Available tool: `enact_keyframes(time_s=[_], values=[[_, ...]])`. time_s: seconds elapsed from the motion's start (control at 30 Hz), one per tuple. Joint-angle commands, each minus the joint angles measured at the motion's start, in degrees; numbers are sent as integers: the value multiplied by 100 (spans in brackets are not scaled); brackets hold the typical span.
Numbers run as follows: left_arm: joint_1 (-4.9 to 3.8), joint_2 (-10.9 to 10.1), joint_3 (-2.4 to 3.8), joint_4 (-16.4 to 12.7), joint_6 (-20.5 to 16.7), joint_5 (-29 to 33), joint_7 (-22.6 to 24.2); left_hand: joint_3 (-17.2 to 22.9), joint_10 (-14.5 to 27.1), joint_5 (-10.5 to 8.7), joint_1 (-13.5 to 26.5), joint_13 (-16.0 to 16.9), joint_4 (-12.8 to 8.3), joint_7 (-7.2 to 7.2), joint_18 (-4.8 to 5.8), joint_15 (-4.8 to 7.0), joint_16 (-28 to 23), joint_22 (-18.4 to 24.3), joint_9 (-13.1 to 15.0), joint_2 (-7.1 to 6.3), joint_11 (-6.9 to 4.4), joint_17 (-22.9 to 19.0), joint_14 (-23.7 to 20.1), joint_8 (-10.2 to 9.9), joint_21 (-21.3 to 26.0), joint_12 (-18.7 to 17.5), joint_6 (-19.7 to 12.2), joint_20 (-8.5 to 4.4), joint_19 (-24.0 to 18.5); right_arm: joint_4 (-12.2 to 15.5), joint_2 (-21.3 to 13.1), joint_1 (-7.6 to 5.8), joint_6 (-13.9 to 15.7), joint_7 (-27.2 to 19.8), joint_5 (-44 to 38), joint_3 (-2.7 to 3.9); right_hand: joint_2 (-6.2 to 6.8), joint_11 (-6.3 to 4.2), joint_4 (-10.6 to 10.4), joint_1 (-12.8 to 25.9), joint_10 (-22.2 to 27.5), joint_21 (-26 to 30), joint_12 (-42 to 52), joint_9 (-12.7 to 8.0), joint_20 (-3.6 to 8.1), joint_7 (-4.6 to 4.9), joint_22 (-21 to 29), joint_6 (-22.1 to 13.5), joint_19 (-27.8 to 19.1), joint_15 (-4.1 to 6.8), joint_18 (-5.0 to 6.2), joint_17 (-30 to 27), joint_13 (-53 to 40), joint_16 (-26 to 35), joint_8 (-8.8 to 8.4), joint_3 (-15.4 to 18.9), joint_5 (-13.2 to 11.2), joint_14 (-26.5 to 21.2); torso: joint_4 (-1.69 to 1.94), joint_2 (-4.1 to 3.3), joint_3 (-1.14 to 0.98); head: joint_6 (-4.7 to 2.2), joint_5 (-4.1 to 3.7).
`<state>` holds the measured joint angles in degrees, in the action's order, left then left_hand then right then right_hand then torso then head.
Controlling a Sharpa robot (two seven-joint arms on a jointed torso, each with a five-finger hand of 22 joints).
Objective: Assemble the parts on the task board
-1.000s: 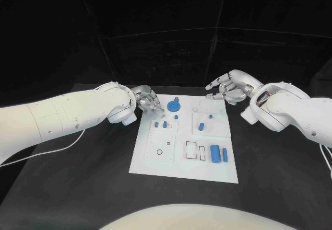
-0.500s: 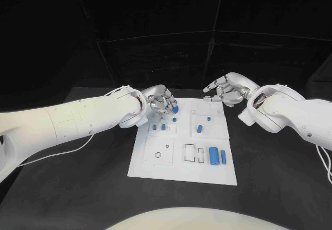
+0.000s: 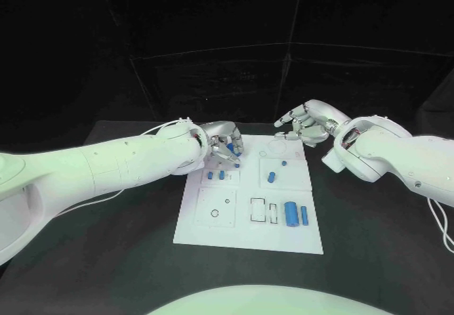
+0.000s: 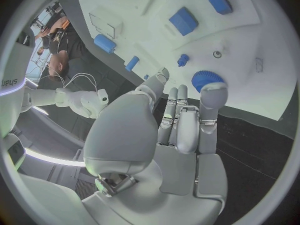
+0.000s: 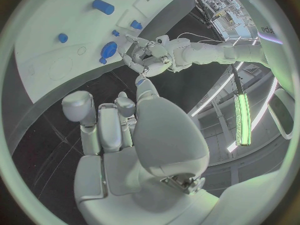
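Note:
The white task board (image 3: 220,226) lies mid-table. My left hand (image 3: 222,146) hovers over its far left corner with the fingers bent and holding nothing. One fingertip (image 4: 212,92) is above the rim of the round blue gear (image 4: 203,80), which is mostly hidden under the hand in the head view. My right hand (image 3: 304,125) hangs above the far right corner with the fingers loosely apart and empty. Two small blue blocks (image 3: 214,175), a blue peg (image 3: 271,176) and a large blue cylinder (image 3: 291,213) rest on the board.
A thin blue pin (image 3: 304,215) lies beside the large cylinder, and a tiny blue stud (image 3: 284,163) sits near the far right. Empty rectangular slots (image 3: 258,209) and a round hole (image 3: 214,212) mark the near half. Black table (image 3: 113,249) surrounds the board.
My left hand has moved right from the board's far left edge to over the blue gear, and its fingertip is now above the gear. The right hand has barely moved.

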<state>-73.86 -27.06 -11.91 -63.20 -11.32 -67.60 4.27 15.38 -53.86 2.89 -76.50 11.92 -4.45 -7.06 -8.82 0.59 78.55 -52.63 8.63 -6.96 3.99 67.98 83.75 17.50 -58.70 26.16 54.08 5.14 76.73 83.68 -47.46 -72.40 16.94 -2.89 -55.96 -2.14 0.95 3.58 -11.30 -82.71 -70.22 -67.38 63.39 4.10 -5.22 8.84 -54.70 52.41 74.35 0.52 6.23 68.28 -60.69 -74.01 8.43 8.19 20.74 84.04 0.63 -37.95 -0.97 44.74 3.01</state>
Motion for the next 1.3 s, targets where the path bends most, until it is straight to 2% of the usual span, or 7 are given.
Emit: enact_keyframes(time_s=[0.03, 0.43, 0.57, 0.9, 1.3], values=[[8, 74, 0, 91, 351, -463, -72, 6, -88, -12, 8, -70, -49, -1, 128, 11, 37, -120, -41, 49, 6, 12, 169, -47, -107, -60, 73, -4, 75, 1, 11, -11, 6, -66, 10, 3, -39, 11, 1, 0, 37, 23, 2, -7, 8, -2, 1, -46, 0, 36, 54, 5, 3, 26, 31, 20, 36, 134, 0, 2, 0, 2, -8], [63, 291, -43, 359, 472, -554, -150, 62, -226, -12, 23, -217, -90, 5, 162, 22, 22, -322, -130, 106, -4, -47, 186, -118, -281, -164, 205, -16, 174, 12, 18, -11, 12, -62, 11, 3, -43, 11, 3, -5, 30, 22, 13, -7, 8, -2, -3, -47, 3, 37, 53, 17, -7, 18, 32, 18, 38, 137, 11, -4, 2, 1, -31], [70, 326, -45, 417, 533, -569, -206, 91, -256, -12, 19, -257, -102, 4, 169, 25, 20, -360, -155, 134, -5, -60, 189, -140, -311, -196, 233, -19, 190, 12, 21, -11, 11, -61, 11, 3, -43, 11, 3, -5, 30, 22, 13, -7, 8, -2, -3, -47, 3, 37, 53, 17, -7, 18, 32, 18, 38, 137, 6, 4, 1, 32, -27], [85, 370, -47, 507, 680, -623, -288, 171, -335, -12, 8, -344, -137, 5, 180, 29, 17, -428, -205, 191, -10, -84, 195, -182, -363, -262, 304, -24, 214, 9, 31, -11, 12, -61, 11, 3, -43, 11, 3, -5, 30, 22, 13, -7, 8, -2, -3, -47, 3, 37, 53, 17, -7, 18, 32, 18, 38, 137, 7, 2, 4, 35, -44], [132, 473, -48, 594, 730, -629, -275, 237, -410, -12, 17, -409, -156, 4, 187, 34, 14, -477, -243, 234, -15, -108, 196, -211, -399, -310, 362, -27, 226, 12, 39, -11, 8, -56, 11, 3, -43, 11, 3, -5, 30, 22, 13, -7, 8, -2, -3, -47, 3, 37, 53, 17, -7, 18, 32, 18, 38, 137, 8, 4, -3, 38, -48]])
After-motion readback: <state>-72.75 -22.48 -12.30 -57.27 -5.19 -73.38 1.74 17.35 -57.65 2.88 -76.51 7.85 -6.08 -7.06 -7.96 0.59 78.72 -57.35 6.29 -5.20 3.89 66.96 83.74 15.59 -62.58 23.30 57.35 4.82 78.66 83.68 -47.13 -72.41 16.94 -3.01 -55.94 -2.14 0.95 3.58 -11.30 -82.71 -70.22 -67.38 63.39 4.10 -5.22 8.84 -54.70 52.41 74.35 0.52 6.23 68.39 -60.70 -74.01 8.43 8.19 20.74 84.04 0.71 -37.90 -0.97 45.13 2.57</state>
